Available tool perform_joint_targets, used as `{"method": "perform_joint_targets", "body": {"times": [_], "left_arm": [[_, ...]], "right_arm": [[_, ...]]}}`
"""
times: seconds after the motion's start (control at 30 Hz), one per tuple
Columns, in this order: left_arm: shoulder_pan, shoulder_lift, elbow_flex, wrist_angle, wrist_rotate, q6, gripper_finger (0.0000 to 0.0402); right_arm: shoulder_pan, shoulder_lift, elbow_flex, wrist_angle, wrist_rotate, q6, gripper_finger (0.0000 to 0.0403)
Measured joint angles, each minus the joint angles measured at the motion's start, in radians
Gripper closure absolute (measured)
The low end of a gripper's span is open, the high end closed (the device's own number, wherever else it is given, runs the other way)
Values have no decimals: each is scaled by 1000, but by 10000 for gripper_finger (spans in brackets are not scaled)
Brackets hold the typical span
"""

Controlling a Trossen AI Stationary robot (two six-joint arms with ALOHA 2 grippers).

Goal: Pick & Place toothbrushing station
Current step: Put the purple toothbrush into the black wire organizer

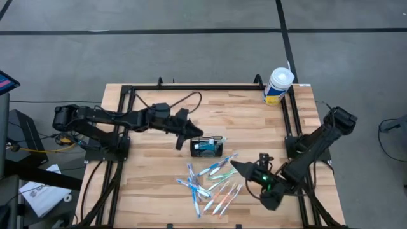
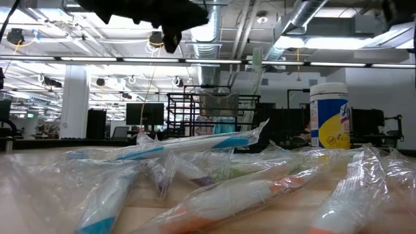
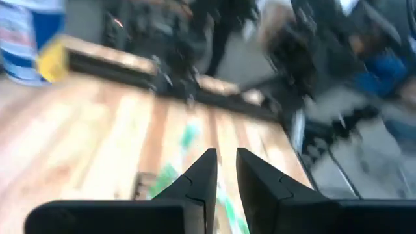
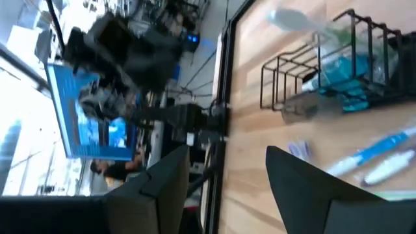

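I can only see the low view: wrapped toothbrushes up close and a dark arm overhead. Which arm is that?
Observer: The left one. From above, the left gripper hovers by the left end of the black wire caddy.
Operator: Is it carrying anything?
Observer: No. Its wrist camera shows its fingers a narrow gap apart with nothing between them.
Operator: Where is the other arm?
Observer: The right gripper is at the right edge of the wrapped toothbrushes, open and empty.

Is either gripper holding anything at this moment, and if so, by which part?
Nothing is held. The left gripper is nearly closed and empty; the right gripper is open and empty.
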Motion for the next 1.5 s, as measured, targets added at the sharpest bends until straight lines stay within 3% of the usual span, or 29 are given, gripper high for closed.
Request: {"method": "perform_joint_targets", "body": {"times": [0.17,0.37,0.47,0.83,1.0,1.27,1.5], "left_arm": [[-5,0,0,-26,121,35,348],[28,0,0,-68,125,-56,348],[35,0,0,-110,125,-95,348],[77,-2,0,-163,127,-178,348],[69,-5,0,-166,123,-180,348],[-51,-6,0,-366,123,-270,348],[-213,-6,0,-393,10,-605,348]], "right_arm": [[-48,0,23,23,27,-55,209],[-104,0,87,45,23,-224,214],[-126,0,90,74,-27,-298,219],[-138,0,90,59,-87,-392,225],[-144,0,90,-18,-201,-394,224],[-139,-15,90,-81,-300,-487,232],[-104,-89,90,-229,-315,-541,239]]}}
